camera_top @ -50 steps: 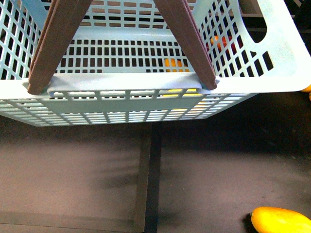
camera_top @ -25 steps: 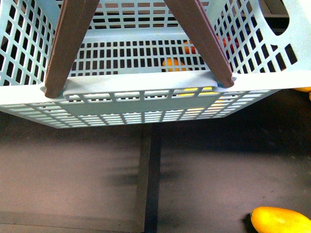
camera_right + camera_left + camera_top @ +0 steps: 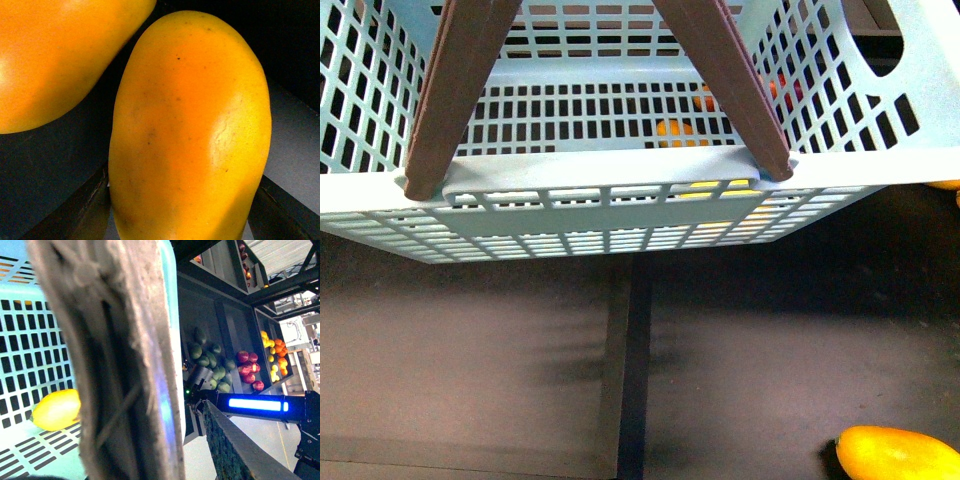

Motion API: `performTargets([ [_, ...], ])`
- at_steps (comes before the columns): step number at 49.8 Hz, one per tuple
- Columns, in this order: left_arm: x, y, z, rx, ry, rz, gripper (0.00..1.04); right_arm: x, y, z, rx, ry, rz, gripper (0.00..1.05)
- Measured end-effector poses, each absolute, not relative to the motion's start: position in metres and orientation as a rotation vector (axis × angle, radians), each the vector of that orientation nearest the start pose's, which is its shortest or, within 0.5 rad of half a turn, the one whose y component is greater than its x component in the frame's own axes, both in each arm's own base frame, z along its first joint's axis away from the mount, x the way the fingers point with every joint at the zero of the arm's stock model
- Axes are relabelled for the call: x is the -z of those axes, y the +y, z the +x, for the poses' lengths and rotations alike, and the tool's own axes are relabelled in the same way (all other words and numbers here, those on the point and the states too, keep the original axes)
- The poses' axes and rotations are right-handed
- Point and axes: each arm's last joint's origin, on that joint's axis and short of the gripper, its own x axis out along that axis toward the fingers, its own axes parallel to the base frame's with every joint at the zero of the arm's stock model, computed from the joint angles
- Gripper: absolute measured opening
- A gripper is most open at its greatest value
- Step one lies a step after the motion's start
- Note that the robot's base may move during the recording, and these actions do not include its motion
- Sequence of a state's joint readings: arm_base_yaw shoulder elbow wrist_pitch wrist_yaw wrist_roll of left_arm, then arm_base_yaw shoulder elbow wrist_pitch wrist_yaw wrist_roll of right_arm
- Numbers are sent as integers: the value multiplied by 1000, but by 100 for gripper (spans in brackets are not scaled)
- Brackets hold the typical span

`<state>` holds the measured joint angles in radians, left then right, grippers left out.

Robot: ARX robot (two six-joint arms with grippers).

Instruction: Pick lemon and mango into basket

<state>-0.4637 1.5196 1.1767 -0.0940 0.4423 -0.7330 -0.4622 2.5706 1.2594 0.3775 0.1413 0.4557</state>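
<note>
Basket (image 3: 620,170) has swung slightly rightward since 1 second ago, with the lemon (image 3: 55,410) already lying inside. Mango (image 3: 190,135) fills the right wrist view, still outside, so it looks next. Neither gripper's state can be told.

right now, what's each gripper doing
left gripper: cannot tell, something blurred blocks its view.
right gripper: cannot tell, a mango fills its view.
</note>
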Motion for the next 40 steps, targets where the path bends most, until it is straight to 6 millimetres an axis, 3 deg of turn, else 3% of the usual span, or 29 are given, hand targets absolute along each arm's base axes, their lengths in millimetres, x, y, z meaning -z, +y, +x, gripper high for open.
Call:
performTargets([
  [6, -302, -164, 301, 684, 757, -665, 28, 48, -186, 368, 715, 800, 574, 62],
  [12, -302, -164, 301, 684, 757, -665, 28, 26, -174, 355, 596, 795, 561, 61],
  [28, -302, -164, 301, 681, 756, -665, 28, -82, -131, 321, 196, 643, 433, 61],
  [34, -302, -164, 301, 681, 756, -665, 28, -124, -109, 301, 55, 580, 341, 61],
  [40, -302, -164, 301, 684, 757, -665, 28, -179, -78, 276, -77, 483, 201, 60],
])
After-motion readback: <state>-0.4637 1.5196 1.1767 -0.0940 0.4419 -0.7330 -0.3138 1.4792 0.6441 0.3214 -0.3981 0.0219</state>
